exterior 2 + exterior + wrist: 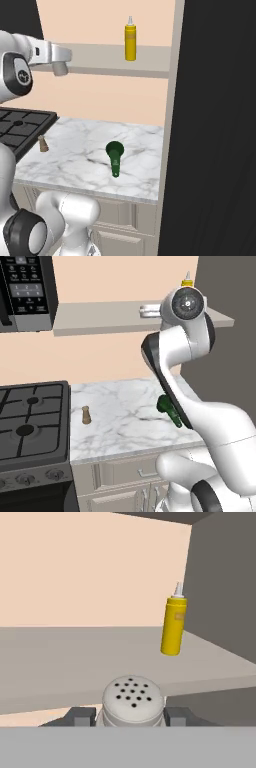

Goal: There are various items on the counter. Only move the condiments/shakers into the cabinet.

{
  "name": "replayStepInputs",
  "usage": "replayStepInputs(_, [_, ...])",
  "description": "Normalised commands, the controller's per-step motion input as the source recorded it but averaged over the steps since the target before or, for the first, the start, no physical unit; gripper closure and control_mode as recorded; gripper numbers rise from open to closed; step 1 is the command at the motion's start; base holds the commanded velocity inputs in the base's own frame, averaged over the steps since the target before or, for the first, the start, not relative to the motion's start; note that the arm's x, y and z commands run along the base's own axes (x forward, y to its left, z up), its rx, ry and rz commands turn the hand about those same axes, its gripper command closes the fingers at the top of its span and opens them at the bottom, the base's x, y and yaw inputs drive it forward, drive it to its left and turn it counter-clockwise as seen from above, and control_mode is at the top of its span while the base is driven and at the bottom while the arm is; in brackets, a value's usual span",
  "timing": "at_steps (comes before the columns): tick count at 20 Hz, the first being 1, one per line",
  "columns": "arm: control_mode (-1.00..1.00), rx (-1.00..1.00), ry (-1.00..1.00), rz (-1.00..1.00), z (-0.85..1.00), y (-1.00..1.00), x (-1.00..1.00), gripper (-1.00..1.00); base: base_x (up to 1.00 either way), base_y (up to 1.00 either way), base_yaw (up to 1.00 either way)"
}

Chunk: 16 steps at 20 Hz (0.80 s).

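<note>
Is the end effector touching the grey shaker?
Touching: the hand view shows the end effector with a finger against each side of the grey shaker.

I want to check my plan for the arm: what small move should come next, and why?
Probably carry the small grey shaker with the perforated top forward over the long beige-grey wall shelf board. The fingers grip it at the board's front edge, and the tall yellow squeeze bottle already stands there.
</note>
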Motion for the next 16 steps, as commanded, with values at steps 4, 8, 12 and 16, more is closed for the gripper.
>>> replayStepInputs(4, [-1.0, -0.06, -0.01, 0.01, 0.16, 0.0, 0.31, 1.0, 0.0, 0.0, 0.0])
replayStepInputs(8, [-1.0, -0.13, 0.13, 0.0, 0.26, 0.0, 0.56, 1.0, 0.0, 0.0, 0.0])
replayStepInputs(12, [-1.0, -0.12, 0.15, 0.0, 0.21, 0.0, 0.6, 1.0, 0.0, 0.0, 0.0])
replayStepInputs(16, [-1.0, -0.02, 0.06, 0.01, 0.0, 0.0, 0.62, 1.0, 0.0, 0.0, 0.0])
